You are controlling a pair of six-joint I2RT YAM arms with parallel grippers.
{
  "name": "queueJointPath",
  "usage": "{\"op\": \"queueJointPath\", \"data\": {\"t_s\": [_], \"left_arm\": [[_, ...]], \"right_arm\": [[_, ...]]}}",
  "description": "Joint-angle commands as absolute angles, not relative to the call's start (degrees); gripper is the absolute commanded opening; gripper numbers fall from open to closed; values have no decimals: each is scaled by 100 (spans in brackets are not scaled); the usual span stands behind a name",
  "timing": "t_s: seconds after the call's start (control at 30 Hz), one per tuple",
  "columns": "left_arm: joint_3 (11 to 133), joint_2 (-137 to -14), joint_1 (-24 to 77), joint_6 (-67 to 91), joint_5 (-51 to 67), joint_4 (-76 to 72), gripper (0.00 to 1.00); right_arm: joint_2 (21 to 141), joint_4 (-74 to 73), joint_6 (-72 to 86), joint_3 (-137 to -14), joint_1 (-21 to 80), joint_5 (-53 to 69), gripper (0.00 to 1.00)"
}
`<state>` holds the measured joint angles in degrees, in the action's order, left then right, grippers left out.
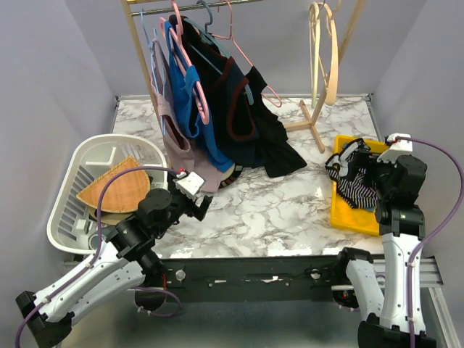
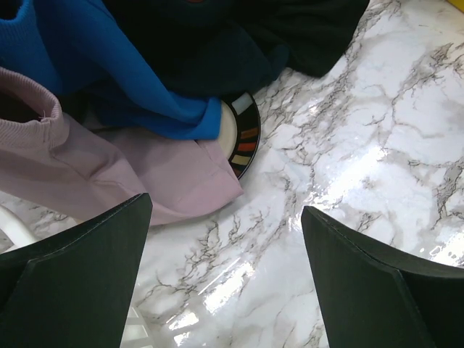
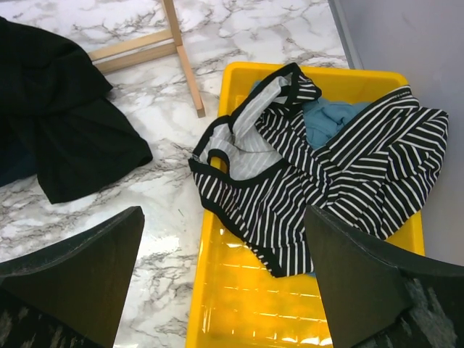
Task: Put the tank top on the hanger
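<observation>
The striped black-and-white tank top (image 3: 319, 170) lies crumpled in a yellow tray (image 3: 254, 304), one black-edged strap hanging over the tray's left rim; from above the tank top (image 1: 353, 180) sits at the table's right side. My right gripper (image 3: 225, 275) hovers open above the tray's near end, nothing between its fingers. The cream wooden hanger (image 1: 324, 54) hangs from the rack's right end, far behind the tray. My left gripper (image 2: 226, 283) is open over bare marble near the left of the table, empty.
A wooden rack's foot (image 3: 181, 51) crosses the marble left of the tray. Blue (image 2: 109, 65), pink (image 2: 109, 167) and black (image 3: 65, 123) garments hang down to the table, covering a striped-rim plate (image 2: 243, 138). A white basket (image 1: 101, 181) with a woven item stands at left.
</observation>
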<state>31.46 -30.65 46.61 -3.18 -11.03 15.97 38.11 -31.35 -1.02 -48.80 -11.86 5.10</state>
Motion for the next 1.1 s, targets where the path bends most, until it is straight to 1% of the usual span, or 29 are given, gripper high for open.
{"op": "queueJointPath", "data": {"t_s": [0.0, 0.17, 0.23, 0.3, 0.47, 0.53, 0.6, 0.83, 0.93, 0.97, 1.07], "left_arm": [[3287, -3015, 4632, -352, -984, 1556, 99], [3296, -3006, 4623, -343, -940, 1573, 99], [3296, -2962, 4623, -343, -949, 1573, 99], [3305, -2945, 4614, -343, -932, 1582, 99], [3313, -2874, 4614, -334, -888, 1617, 99], [3322, -2839, 4614, -343, -853, 1626, 99], [3322, -2830, 4614, -343, -818, 1643, 99], [3366, -2804, 4597, -343, -651, 1696, 99], [3366, -2760, 4605, -343, -598, 1688, 99], [3366, -2751, 4605, -343, -580, 1679, 99], [3357, -2725, 4588, -343, -536, 1679, 99]], "right_arm": [[4025, -3050, -394, -5097, -1222, 281, 100], [4271, -3051, -1439, -5081, -1222, 448, 100], [4508, -3093, -1573, -5106, -1248, 579, 100], [4728, -3252, -1696, -5142, -1327, 1026, 100], [5457, -3400, -1985, -5264, -2240, 2650, 99], [5747, -3471, -2135, -5422, -2643, 3022, 100], [6177, -3656, -2442, -5510, -2812, 3357, 100], [7575, -3779, -2865, -5897, -3278, 3402, 100], [8243, -3560, -2655, -6064, -3313, 2884, 95], [8409, -3420, -2524, -6099, -3313, 2622, 90], [8850, -3000, -2330, -6161, -3313, 2173, 83]]}}
